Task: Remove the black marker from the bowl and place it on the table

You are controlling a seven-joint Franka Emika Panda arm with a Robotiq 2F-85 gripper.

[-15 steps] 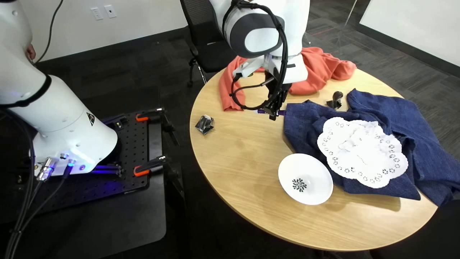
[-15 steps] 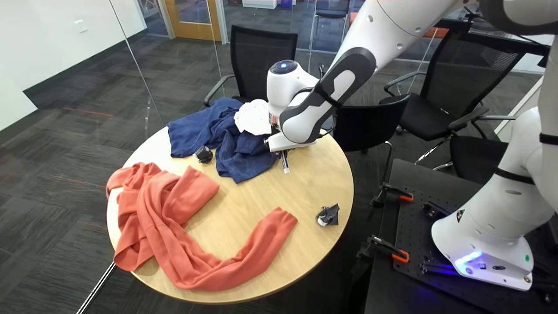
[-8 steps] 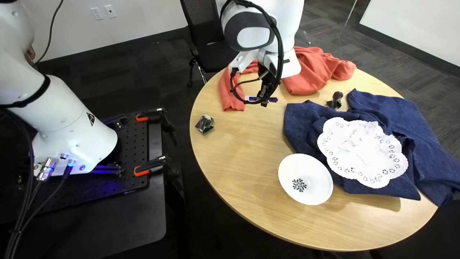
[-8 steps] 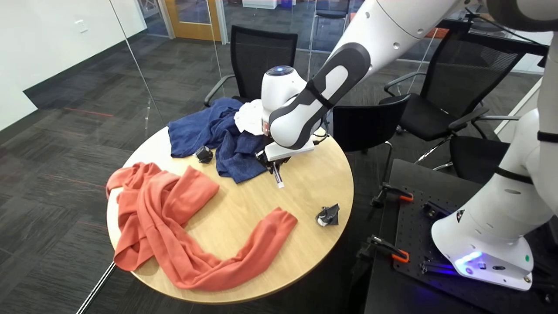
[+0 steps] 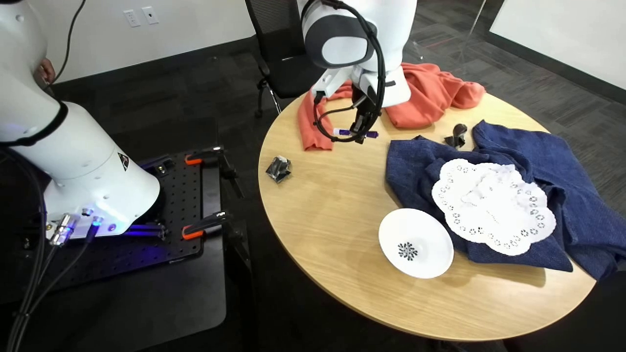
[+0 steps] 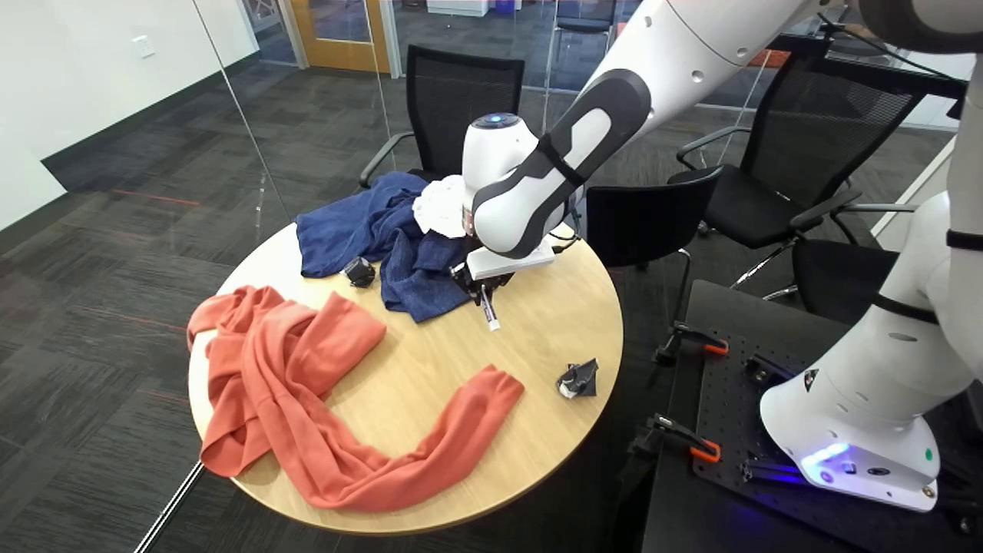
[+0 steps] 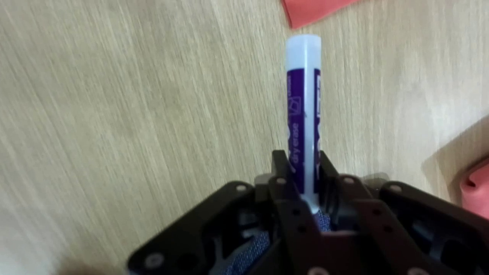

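My gripper (image 7: 301, 162) is shut on a purple-and-white dry erase marker (image 7: 301, 95). The marker (image 5: 372, 134) lies level between the fingers, its white end sticking out toward the red garment's sleeve. It also shows in an exterior view (image 6: 490, 315). The gripper (image 6: 482, 290) is low over the table (image 5: 332, 220); the marker does not touch the top. No black marker shows. The white bowl (image 5: 391, 232), with a dark flower print inside, stands tilted by the navy cloth, well away from my gripper. The bowl is hidden behind the arm in an exterior view.
A navy cloth (image 5: 528, 146) carries a lacy white doily (image 5: 494, 208). A red garment (image 6: 292, 384) lies along the table edge. Small dark crumpled pieces (image 5: 279, 168) (image 5: 457, 136) lie on the table. Chairs (image 6: 465, 100) surround the table.
Over the last second the gripper has carried the marker away from the navy cloth, toward the red sleeve. In the last half second almost nothing has moved.
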